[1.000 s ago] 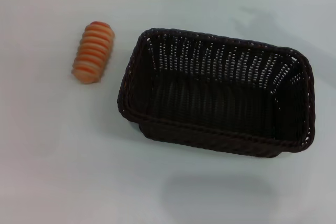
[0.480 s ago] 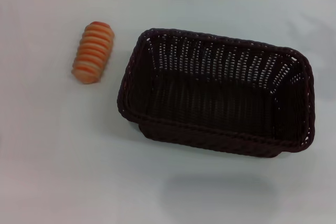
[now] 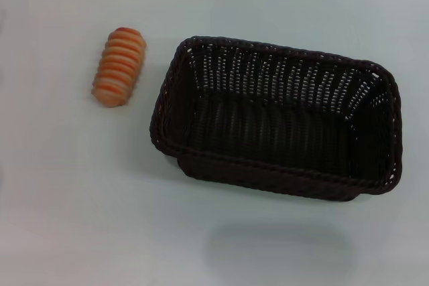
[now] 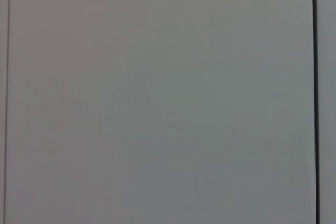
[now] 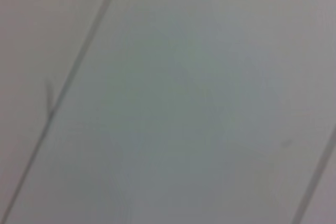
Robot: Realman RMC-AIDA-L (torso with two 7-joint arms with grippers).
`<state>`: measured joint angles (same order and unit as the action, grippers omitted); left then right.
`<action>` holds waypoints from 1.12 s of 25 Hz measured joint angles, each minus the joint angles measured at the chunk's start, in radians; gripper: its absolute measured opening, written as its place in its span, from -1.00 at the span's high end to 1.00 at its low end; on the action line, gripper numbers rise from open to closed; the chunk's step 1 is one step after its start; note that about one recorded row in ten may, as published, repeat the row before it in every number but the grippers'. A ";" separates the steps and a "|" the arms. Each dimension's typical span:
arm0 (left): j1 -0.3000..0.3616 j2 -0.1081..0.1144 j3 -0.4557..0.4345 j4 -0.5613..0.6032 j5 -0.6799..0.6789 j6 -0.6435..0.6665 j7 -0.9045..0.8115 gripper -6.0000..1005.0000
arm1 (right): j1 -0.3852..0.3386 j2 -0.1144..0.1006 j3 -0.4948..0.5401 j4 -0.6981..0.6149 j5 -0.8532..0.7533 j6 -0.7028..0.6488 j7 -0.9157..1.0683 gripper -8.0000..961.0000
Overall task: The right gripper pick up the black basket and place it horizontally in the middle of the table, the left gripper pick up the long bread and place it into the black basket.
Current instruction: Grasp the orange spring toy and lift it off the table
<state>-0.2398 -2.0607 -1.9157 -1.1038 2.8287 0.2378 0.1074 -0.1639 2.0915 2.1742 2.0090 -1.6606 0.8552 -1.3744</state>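
From my head camera, the white table (image 3: 74, 219) carries two things. The black basket (image 3: 278, 122) sits right of centre, its long side running across the view though turned a little, so the right end lies nearer me than the left. It stands upright with its mouth open to the top and nothing inside — the woven floor shows bare. The long bread (image 3: 119, 67) lies to its left, near the basket's left end but not touching it, resting on its side with one end pointing away from me and slightly to the right. Nothing stands between the two.

Neither of my grippers shows in the head view. My left wrist camera gives only a plain pale surface with a dark line at each edge; my right wrist camera gives the same kind of pale surface crossed by slanting seams — so I cannot say whether either claw is open or closed.
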 joint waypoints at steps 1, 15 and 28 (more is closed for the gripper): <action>0.000 0.000 0.002 0.000 0.000 0.000 0.000 -0.71 | -0.011 0.000 0.029 -0.011 0.040 0.002 -0.001 0.07; -0.016 0.001 0.052 -0.049 0.000 -0.089 0.000 -0.71 | 0.040 0.001 0.653 -0.630 0.573 0.375 -0.350 0.07; -0.027 0.006 -0.010 -0.420 -0.002 -0.662 0.098 -0.71 | 0.035 0.001 0.699 -0.794 0.506 0.395 -0.518 0.07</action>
<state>-0.2665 -2.0544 -1.9258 -1.5240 2.8266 -0.4247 0.2055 -0.1291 2.0924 2.8736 1.2150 -1.1547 1.2501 -1.8926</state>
